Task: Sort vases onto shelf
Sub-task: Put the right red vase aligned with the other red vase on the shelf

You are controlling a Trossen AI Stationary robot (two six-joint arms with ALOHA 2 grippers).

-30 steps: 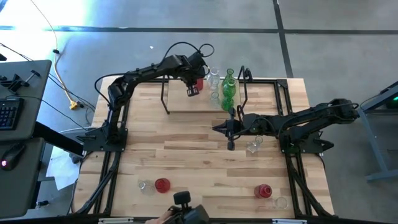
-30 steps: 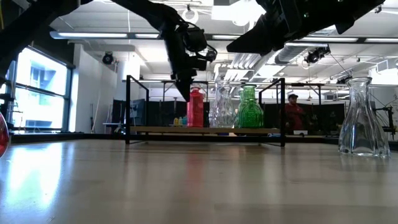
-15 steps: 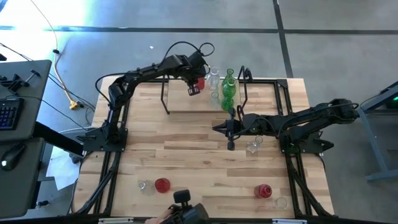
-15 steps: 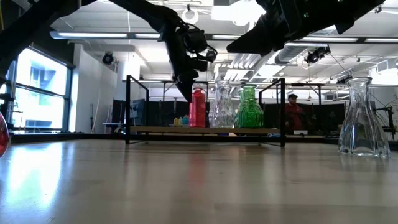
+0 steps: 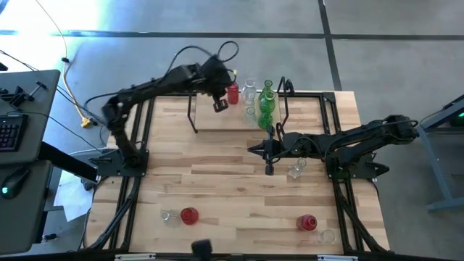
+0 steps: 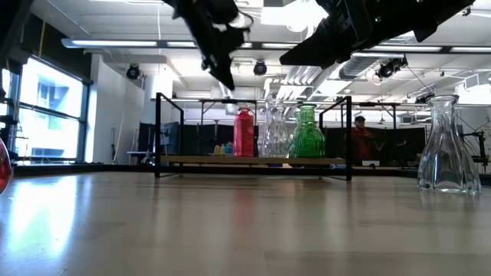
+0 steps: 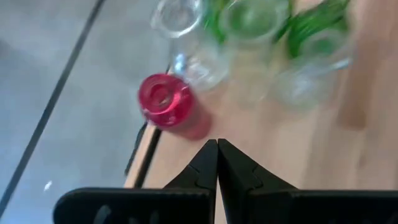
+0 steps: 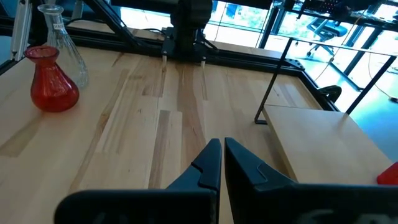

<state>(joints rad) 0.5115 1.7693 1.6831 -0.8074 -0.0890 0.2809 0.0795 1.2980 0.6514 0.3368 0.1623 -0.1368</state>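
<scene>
Beside the left end effector point(image 5: 220, 104), a red vase point(image 5: 233, 93) stands on the shelf point(image 5: 217, 120).

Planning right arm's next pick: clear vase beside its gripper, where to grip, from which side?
Likely the narrow neck of the clear vase, from above: it stands upright, belly flaring wide below. The right gripper, fingers shut, is just beside it, so it must open first.

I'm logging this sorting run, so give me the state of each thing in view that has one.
Left gripper: shut, empty, raised above the shelf.
Right gripper: shut, empty, over mid-table.
Red vase on shelf: upright, released.
Green vases on shelf: upright.
Clear vases on shelf: upright.
Shelf: holding vases at its right end, the rest bare.
Clear vase on table: upright, unsorted.
Front red vases: on the table, unsorted.
</scene>
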